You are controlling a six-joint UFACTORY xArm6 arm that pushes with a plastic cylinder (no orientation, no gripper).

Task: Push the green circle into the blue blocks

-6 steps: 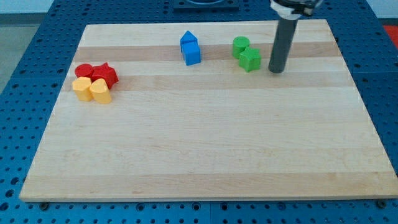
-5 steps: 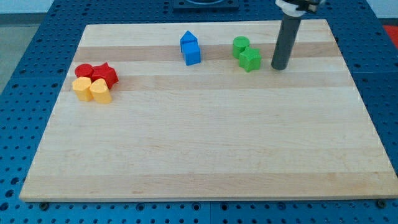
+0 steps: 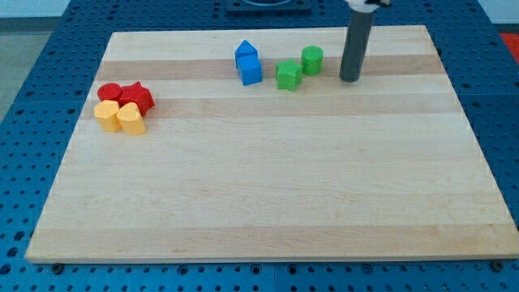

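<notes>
The green circle [image 3: 312,59] stands near the view's top, right of centre. A green star-shaped block [image 3: 289,75] sits just to its lower left, close to it. Two blue blocks [image 3: 248,63] stand together further left, one with a pointed top above a cube. My tip [image 3: 349,79] rests on the board to the right of the green circle, with a small gap between them.
A cluster of two red blocks [image 3: 128,95] and two yellow blocks [image 3: 120,117] sits at the view's left. The wooden board [image 3: 268,186] lies on a blue perforated table.
The green star block has moved left toward the blue blocks, now lower left of the circle. My tip has moved a little left and farther back.
</notes>
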